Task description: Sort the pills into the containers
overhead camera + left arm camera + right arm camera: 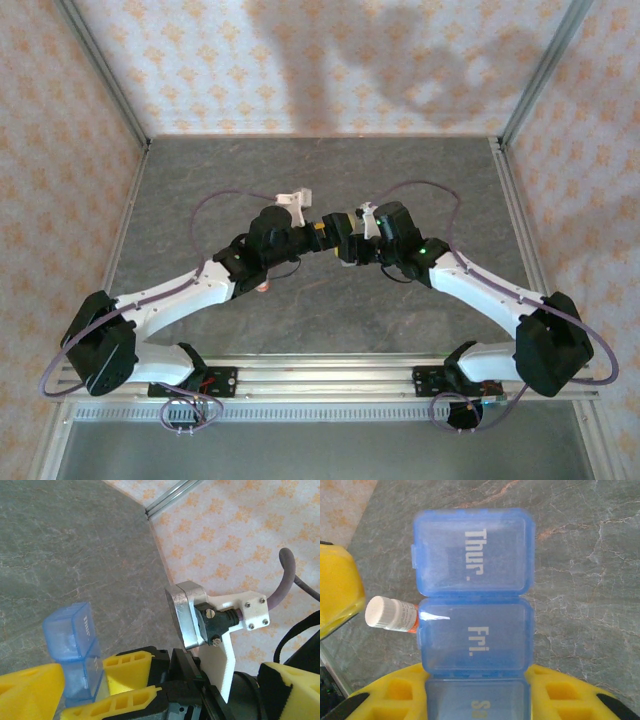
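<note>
The right gripper [475, 692] pinches the shut blue containers [472, 605], the left gripper [318, 232] looks spread, and no pills seem sorted yet.

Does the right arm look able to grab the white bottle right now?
Probably not: the right claw is gripping the blue pill organizer, and that strip sits in front of the white bottle, covering part of it.

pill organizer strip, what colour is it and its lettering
The strip is translucent blue with white lettering, best seen from the right wrist.
</note>
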